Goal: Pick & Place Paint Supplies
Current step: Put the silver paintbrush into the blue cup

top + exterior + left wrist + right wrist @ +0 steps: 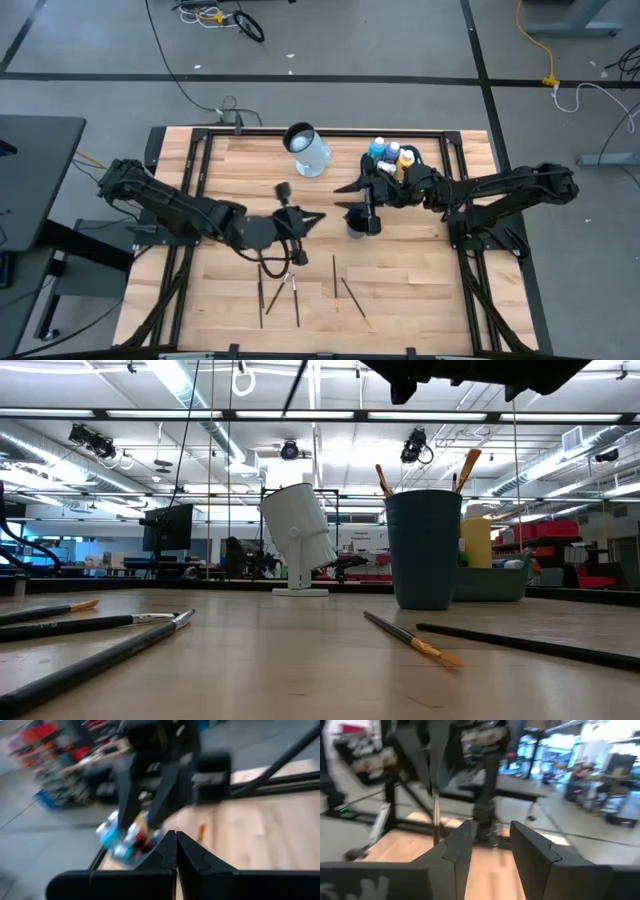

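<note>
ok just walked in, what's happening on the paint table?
Mid-sort. The left gripper is shut with a thin brush in it, above the middle of the table. The right gripper hangs open beside the dark cup, which already holds a few brushes. Several more brushes lie loose near the front edge. The paint bottles sit together at the back right, next to a pale jug.

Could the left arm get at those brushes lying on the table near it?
Probably yes. The loose brushes lie in the open just below the left gripper, nothing over them. Its fingers are shut on a brush, though, so it must open first.
</note>
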You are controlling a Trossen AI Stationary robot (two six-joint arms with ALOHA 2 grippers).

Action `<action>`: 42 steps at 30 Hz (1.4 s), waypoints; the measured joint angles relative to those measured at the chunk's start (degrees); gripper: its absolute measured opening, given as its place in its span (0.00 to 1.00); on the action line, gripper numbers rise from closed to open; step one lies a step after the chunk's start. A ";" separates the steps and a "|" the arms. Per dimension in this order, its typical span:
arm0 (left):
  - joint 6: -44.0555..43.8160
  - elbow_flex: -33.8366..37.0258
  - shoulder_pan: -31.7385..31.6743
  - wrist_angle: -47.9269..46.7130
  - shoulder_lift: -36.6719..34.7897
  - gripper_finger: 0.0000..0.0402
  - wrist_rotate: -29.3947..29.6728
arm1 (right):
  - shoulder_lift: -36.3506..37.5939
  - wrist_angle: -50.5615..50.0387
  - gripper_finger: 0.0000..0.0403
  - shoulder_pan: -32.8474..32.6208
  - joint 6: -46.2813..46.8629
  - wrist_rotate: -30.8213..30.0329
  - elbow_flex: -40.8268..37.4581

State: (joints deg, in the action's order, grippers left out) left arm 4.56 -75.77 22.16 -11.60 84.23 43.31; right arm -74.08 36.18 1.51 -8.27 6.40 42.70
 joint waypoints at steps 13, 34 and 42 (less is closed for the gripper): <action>12.32 0.00 -10.34 12.89 2.91 0.00 -22.87 | 0.00 -2.40 0.34 1.10 6.23 7.64 0.00; 7.78 0.00 -7.01 7.68 4.13 0.00 -15.48 | 0.04 -6.79 0.31 1.61 5.94 7.67 0.00; 7.83 0.00 -3.61 7.17 4.13 0.00 -1.48 | 0.04 -7.10 0.31 1.61 6.18 8.24 0.00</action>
State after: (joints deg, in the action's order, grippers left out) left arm 12.39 -75.77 18.55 -4.43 88.36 41.83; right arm -74.04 29.07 3.11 -2.09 14.64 42.70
